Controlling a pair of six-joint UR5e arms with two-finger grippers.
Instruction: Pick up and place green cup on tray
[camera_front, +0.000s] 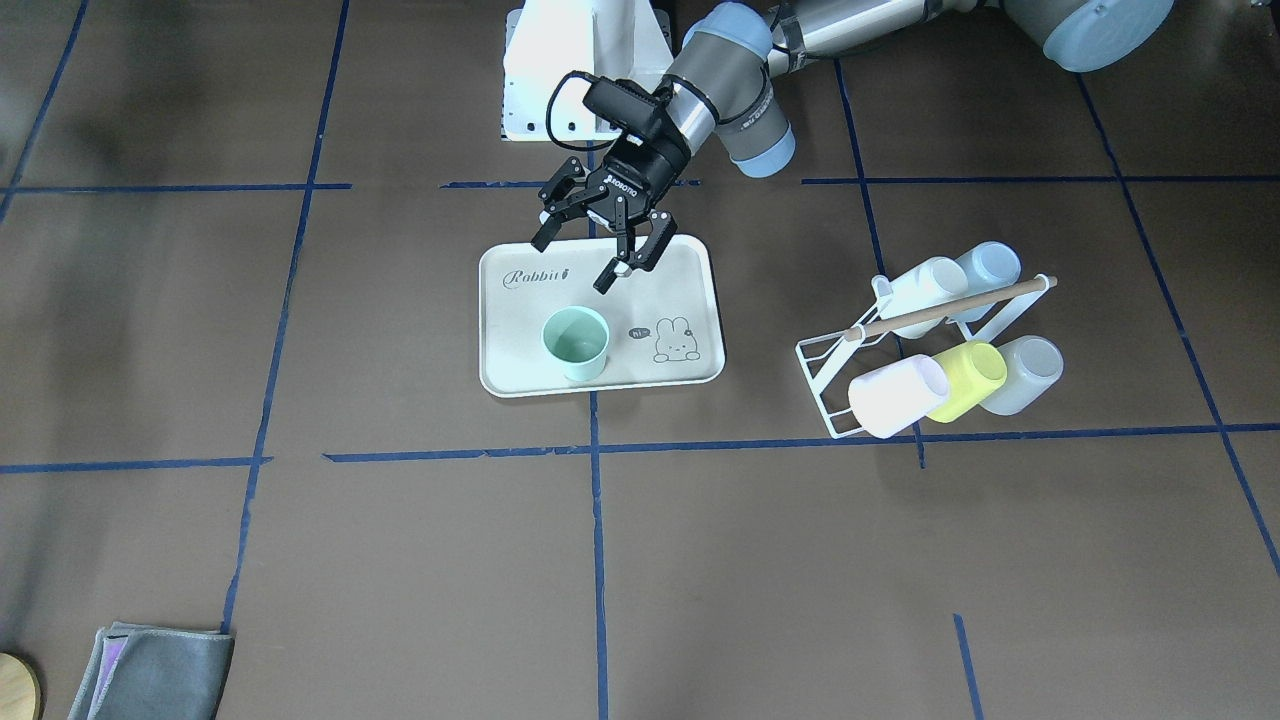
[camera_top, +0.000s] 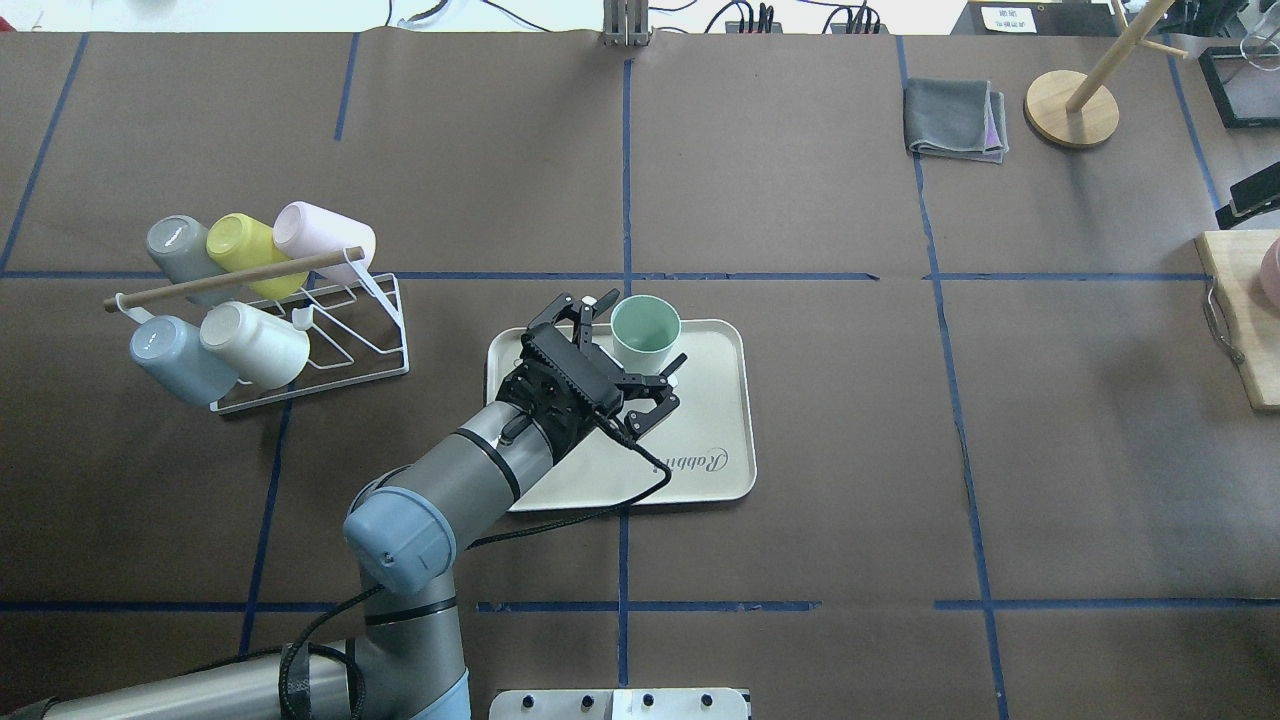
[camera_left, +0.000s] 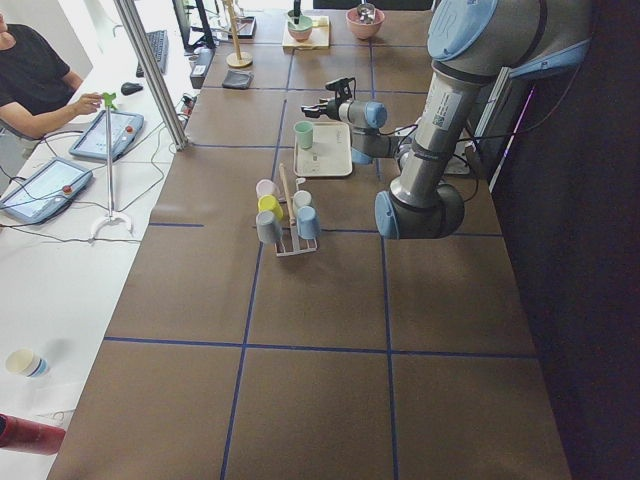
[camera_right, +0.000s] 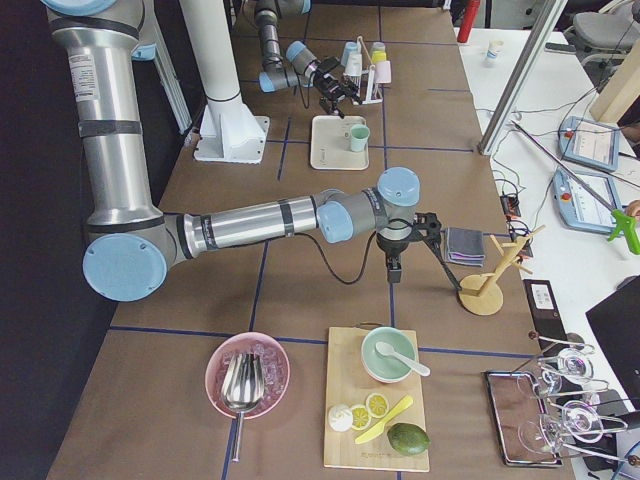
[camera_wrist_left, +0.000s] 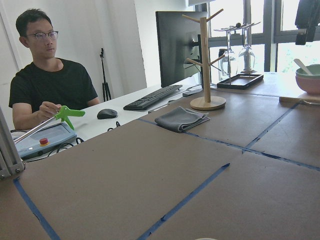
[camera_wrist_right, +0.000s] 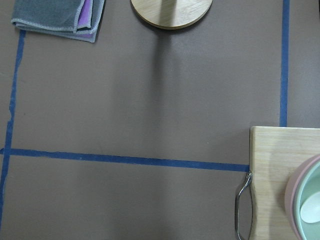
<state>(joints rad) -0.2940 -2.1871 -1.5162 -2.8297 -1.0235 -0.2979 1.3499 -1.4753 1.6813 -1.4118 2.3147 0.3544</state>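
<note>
The pale mint-green cup (camera_front: 576, 341) stands upright on the cream "Rabbit" tray (camera_front: 690, 280), near its front edge. It also shows in the overhead view (camera_top: 646, 334) on the tray (camera_top: 715, 400). My left gripper (camera_front: 571, 265) is open and empty. It hovers above the tray on the robot's side of the cup, apart from it, and shows in the overhead view (camera_top: 628, 338) too. My right gripper (camera_right: 396, 262) shows best in the exterior right view, above the table near a grey cloth. It is open.
A white wire rack (camera_front: 830, 380) with a wooden bar holds several cups, among them a yellow-green cup (camera_front: 968, 378) and a pale blue cup (camera_top: 180, 360). A folded grey cloth (camera_top: 955, 120), a wooden stand (camera_top: 1072, 108) and a cutting board (camera_top: 1240, 320) lie at the far right.
</note>
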